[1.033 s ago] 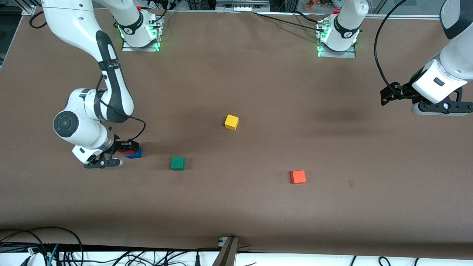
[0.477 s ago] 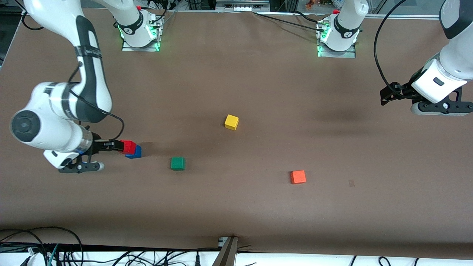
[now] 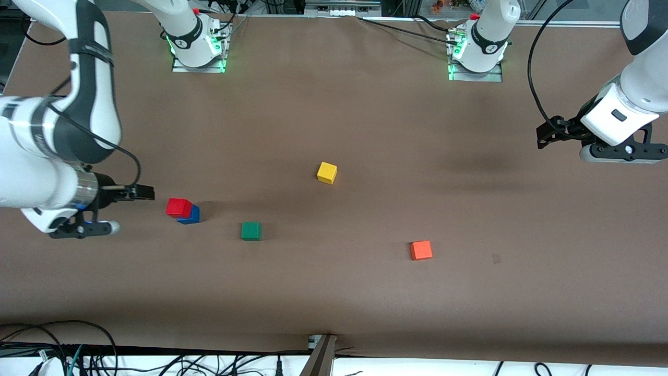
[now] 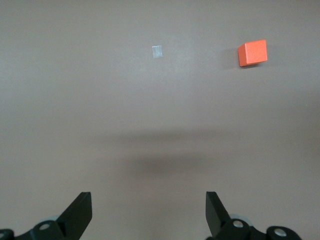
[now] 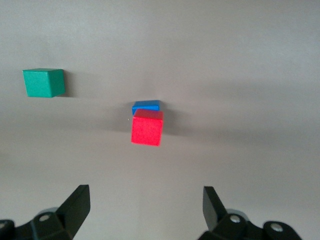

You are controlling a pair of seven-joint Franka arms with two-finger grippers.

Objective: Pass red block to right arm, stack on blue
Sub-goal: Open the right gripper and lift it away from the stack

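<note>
Brown surface [image 3: 365,120]: red block [image 3: 178,207] stacked on blue [image 3: 192,215], slightly offset. Right pincer [image 3: 146,193] wide open, empty, beside stack at right arm's edge; left pincer [image 3: 545,137] open, empty, waiting. Looks done.

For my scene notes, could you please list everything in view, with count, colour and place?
red block: one, red, on the blue block.
blue block: one, blue, toward the right arm's end.
green cube: one, green, beside the stack.
yellow cube: one, yellow, mid-table.
orange cube: one, orange, nearer the front camera than the yellow cube.
table: one, brown.
right gripper: open, empty, beside the stack.
left gripper: open, empty, waiting over its end.
</note>
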